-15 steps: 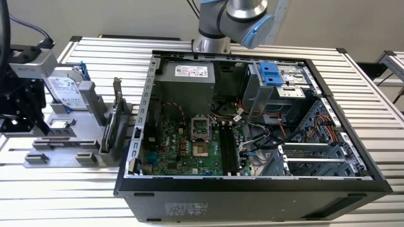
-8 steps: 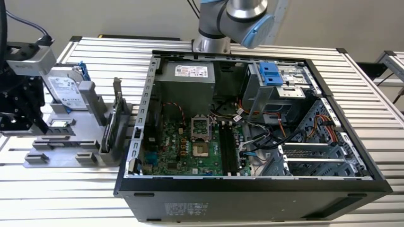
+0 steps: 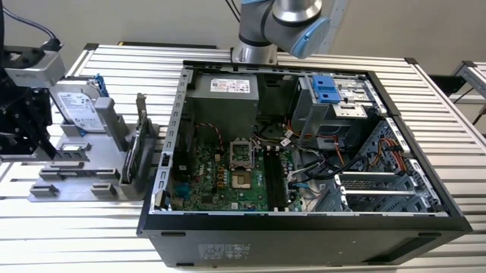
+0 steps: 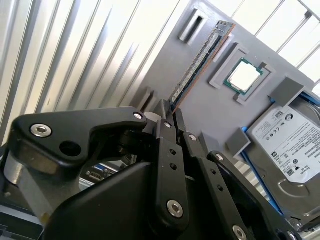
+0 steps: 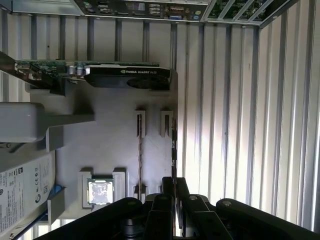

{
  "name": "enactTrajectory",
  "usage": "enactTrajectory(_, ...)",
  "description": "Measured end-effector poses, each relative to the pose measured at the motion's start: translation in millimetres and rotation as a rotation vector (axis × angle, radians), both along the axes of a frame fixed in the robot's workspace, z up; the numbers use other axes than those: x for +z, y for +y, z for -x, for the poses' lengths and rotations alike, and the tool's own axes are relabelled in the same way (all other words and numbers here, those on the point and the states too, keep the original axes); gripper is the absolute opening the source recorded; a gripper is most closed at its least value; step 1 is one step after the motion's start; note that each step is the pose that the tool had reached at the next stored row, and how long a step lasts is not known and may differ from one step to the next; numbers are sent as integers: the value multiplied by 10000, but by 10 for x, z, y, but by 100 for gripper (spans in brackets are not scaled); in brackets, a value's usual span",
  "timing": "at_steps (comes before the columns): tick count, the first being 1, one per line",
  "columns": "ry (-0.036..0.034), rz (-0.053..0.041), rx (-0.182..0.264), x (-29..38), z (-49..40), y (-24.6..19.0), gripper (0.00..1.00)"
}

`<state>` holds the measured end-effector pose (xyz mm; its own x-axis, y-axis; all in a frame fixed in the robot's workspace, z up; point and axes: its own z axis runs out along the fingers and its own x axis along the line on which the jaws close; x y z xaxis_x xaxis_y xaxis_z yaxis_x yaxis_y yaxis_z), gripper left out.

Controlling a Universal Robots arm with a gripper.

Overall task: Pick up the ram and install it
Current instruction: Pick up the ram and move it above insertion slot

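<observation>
Gripper (image 4: 171, 111) holding the ram (image 4: 202, 57) above the grey holder tray (image 4: 215, 110).

The ram is held upright in the air, clear of the tray. Below it are an empty slot (image 4: 192, 25) and the square silver CPU chip (image 4: 244, 76), and the hard drive (image 4: 287, 145) is lying just beyond the chip. The gripper's tip is sitting right at the ram's nearer end, and it is clenching the stick. The graphics card (image 5: 125, 76) is standing on edge on the tray, between the ram and the open computer case (image 3: 304, 224). In the exterior view the tray is resting on the slatted table (image 3: 76, 239) at the exterior view's left, just beside the case. The motherboard (image 3: 220, 176) is lying exposed inside the case, and the arm (image 3: 288, 17) is rising on the case's far side.
</observation>
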<state>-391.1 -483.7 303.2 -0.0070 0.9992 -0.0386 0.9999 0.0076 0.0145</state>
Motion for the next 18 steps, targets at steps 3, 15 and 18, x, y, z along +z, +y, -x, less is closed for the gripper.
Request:
enactTrajectory(3,0,0,0,18,0,0,0)
enactTrajectory(15,0,0,-1,87,0,0,0)
enactTrajectory(18,0,-1,0,104,0,0,0)
